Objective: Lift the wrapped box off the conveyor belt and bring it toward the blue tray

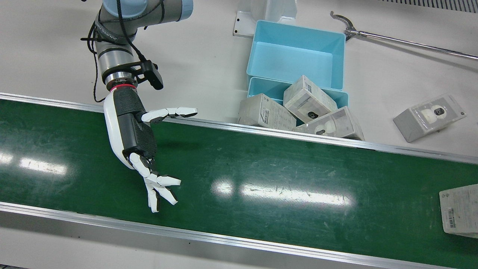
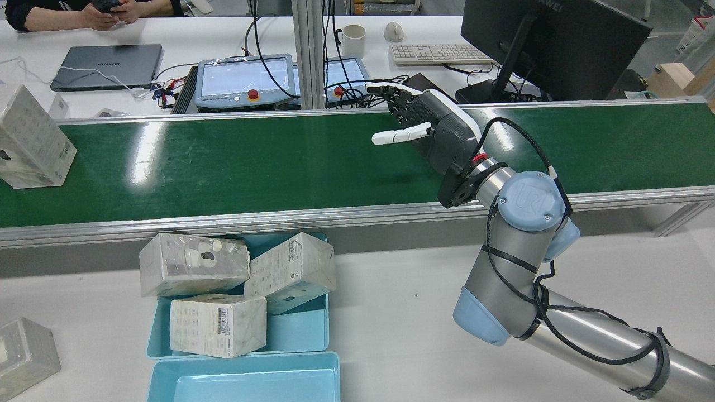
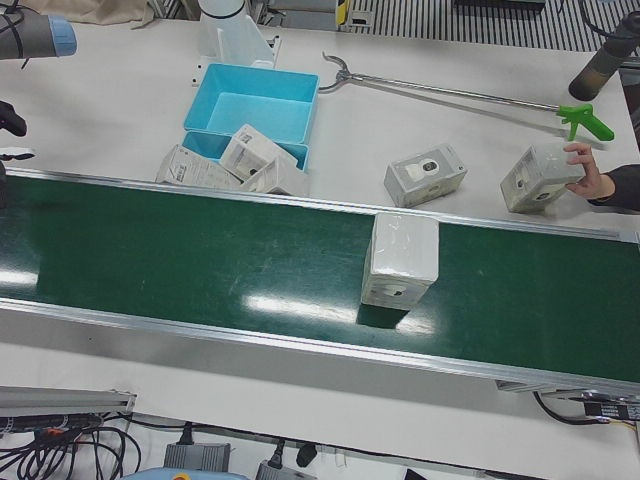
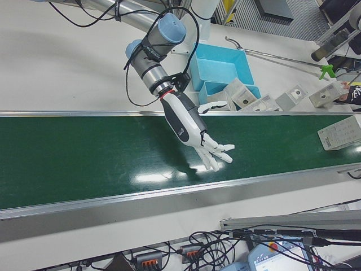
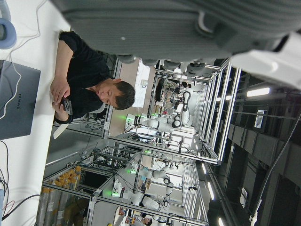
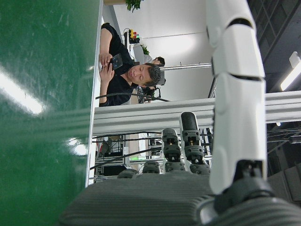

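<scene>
Bare green conveyor belt (image 1: pixel 261 164) stretches between the open right hand (image 1: pixel 149 164) and the wrapped box (image 3: pixel 400 260) standing upright on it. Three boxes (image 2: pixel 223 290) crowd the near blue tray (image 2: pixel 301 329); the far tray (image 1: pixel 295 59) lies empty.

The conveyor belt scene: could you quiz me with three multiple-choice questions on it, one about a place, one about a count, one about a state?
1. Where is the wrapped box that is to be picked?
A. on the green conveyor belt
B. inside the blue tray
C. in the robot's hand

2. How many wrapped boxes lie piled at the near blue tray?
A. one
B. three
C. five

3. What state is the right hand in?
A. shut on a box
B. open above the belt
C. resting in the tray

Answers:
1 A: the left-front view shows it standing on the belt.
2 B: the rear view shows three there.
3 B: its fingers are spread and hold nothing.
</scene>
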`<state>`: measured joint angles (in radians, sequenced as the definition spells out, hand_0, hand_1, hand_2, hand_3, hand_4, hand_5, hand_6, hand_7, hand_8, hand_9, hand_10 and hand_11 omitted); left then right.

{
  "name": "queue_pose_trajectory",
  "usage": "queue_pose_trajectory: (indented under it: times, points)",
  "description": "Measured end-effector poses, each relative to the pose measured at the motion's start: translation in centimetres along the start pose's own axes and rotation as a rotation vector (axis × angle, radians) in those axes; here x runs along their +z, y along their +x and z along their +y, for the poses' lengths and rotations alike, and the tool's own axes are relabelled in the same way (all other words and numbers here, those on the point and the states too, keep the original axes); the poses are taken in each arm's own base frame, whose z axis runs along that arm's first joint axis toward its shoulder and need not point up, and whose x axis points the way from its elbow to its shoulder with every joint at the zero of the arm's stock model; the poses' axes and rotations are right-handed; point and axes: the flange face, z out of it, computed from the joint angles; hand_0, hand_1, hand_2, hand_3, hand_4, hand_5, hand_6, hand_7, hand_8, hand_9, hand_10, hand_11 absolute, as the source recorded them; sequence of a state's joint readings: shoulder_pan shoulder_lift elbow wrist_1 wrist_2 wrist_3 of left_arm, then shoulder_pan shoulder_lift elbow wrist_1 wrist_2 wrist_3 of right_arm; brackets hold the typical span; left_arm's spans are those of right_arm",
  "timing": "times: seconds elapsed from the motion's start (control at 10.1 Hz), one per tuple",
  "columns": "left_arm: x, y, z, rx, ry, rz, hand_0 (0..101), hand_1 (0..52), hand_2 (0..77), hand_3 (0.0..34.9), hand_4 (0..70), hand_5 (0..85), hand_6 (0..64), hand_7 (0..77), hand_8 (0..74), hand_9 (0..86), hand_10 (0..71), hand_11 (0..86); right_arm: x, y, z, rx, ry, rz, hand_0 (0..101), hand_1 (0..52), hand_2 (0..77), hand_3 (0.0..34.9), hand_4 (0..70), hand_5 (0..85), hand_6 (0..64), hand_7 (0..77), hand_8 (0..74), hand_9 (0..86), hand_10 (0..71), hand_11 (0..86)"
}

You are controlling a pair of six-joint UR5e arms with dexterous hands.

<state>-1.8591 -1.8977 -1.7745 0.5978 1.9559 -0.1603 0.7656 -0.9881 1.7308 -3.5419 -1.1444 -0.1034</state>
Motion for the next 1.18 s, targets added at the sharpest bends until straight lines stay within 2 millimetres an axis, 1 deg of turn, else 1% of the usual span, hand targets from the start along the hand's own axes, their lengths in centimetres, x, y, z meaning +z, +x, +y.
queue_pose_trajectory:
  times: [0.1, 0.2, 0.3, 0.39, 0.49, 0.59, 0.69, 0.79, 0.89, 1.18]
  points:
    - [0.0, 0.0, 0.0, 0.0, 0.0, 0.0, 0, 0.0, 1.1, 0.0, 0.0, 1.1, 0.5, 0.0, 0.5, 0.0, 0.5, 0.5, -0.1, -0.1, -0.2, -0.002, 0.003, -0.001, 49, 16.4, 13.1, 0.0, 14.7, 24.5, 4.9, 6.5, 0.0, 3.3, 0.0, 0.5]
    - [0.0, 0.0, 0.0, 0.0, 0.0, 0.0, 0, 0.0, 0.5, 0.0, 0.0, 1.1, 0.5, 0.0, 0.5, 0.0, 0.5, 0.5, -0.1, -0.2, -0.3, -0.003, 0.005, -0.003, 49, 14.2, 13.6, 0.0, 14.7, 24.5, 6.0, 6.0, 0.5, 3.3, 0.0, 0.5]
    - [0.0, 0.0, 0.0, 0.0, 0.0, 0.0, 0, 0.0, 1.1, 0.0, 0.0, 1.1, 0.5, 0.0, 0.5, 0.0, 0.5, 0.5, -0.1, -0.4, -0.4, -0.004, 0.006, -0.007, 49, 16.9, 12.5, 0.0, 14.7, 24.5, 6.0, 6.0, 0.5, 3.3, 0.0, 0.5]
    - [0.0, 0.0, 0.0, 0.0, 0.0, 0.0, 0, 0.0, 1.1, 0.0, 0.0, 1.1, 0.5, 0.0, 0.5, 0.0, 0.5, 0.5, -0.1, -0.9, -0.4, -0.005, 0.006, -0.016, 49, 16.9, 12.5, 0.0, 14.7, 24.5, 6.0, 6.0, 0.5, 3.3, 0.0, 0.5]
    - [0.0, 0.0, 0.0, 0.0, 0.0, 0.0, 0, 0.0, 0.5, 0.0, 0.0, 1.1, 0.5, 0.5, 0.5, 0.0, 0.5, 0.5, -0.1, -1.5, -0.4, -0.006, 0.006, -0.025, 49, 15.8, 12.5, 0.0, 12.5, 22.4, 4.9, 3.3, 0.0, 3.3, 0.0, 0.5]
    - [0.0, 0.0, 0.0, 0.0, 0.0, 0.0, 0, 0.0, 0.5, 0.0, 0.0, 1.1, 0.5, 0.5, 0.5, 0.0, 0.5, 0.5, -0.1, -1.8, -0.5, -0.009, 0.008, -0.031, 49, 15.8, 12.5, 0.0, 14.2, 24.5, 4.4, 3.8, 0.0, 2.7, 0.0, 0.5]
    - [0.0, 0.0, 0.0, 0.0, 0.0, 0.0, 0, 0.0, 0.5, 0.0, 0.0, 1.1, 0.5, 0.5, 0.5, 0.0, 0.5, 0.5, -0.1, -1.9, -0.7, -0.012, 0.01, -0.032, 49, 15.8, 12.5, 0.0, 14.2, 24.5, 6.0, 6.5, 0.0, 2.7, 0.0, 0.5]
    - [0.0, 0.0, 0.0, 0.0, 0.0, 0.0, 0, 0.0, 1.1, 0.0, 0.0, 1.1, 0.5, 0.5, 0.5, 0.5, 0.0, 0.5, -0.2, -2.0, -0.8, -0.015, 0.012, -0.033, 49, 15.8, 12.5, 0.0, 14.2, 24.5, 6.0, 6.5, 0.0, 2.7, 0.0, 0.5]
    - [0.0, 0.0, 0.0, 0.0, 0.0, 0.0, 0, 0.0, 1.1, 0.0, 0.0, 1.1, 0.5, 0.0, 0.5, 0.0, 0.5, 0.5, -0.3, -2.0, -1.1, -0.017, 0.018, -0.032, 49, 16.9, 13.6, 0.0, 14.7, 25.6, 5.5, 5.5, 0.0, 2.7, 0.0, 0.5]
    - [0.0, 0.0, 0.0, 0.0, 0.0, 0.0, 0, 0.0, 1.1, 0.0, 0.0, 1.1, 0.5, 0.0, 0.5, 0.5, 0.5, 0.5, -0.7, -2.1, -1.8, -0.021, 0.029, -0.031, 49, 16.4, 13.1, 0.0, 13.6, 24.5, 5.5, 5.5, 1.1, 2.2, 0.0, 0.5]
